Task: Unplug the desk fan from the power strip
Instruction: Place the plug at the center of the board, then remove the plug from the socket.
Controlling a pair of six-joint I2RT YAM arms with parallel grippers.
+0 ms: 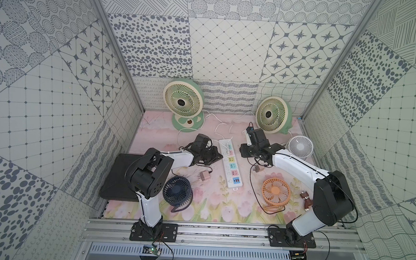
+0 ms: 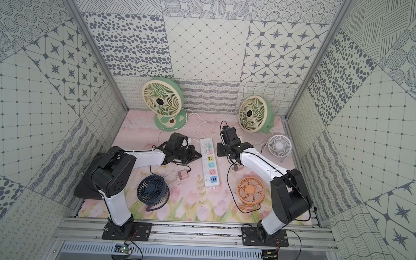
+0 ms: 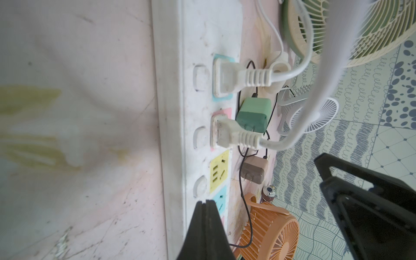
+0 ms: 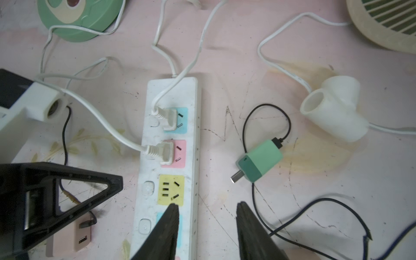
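The white power strip lies lengthwise mid-table, seen close in the wrist views. Two white plugs sit in its teal and pink sockets; their cords run toward the two large green desk fans at the back. A green adapter lies unplugged on the mat to the right of the strip. My left gripper is shut and empty at the strip's left edge, by the blue socket. My right gripper hangs open and empty over the strip's right edge.
A navy fan, an orange fan and a small white fan stand around the strip. A pink adapter and a brown adapter lie loose. A white pipe tee and a black pad are nearby.
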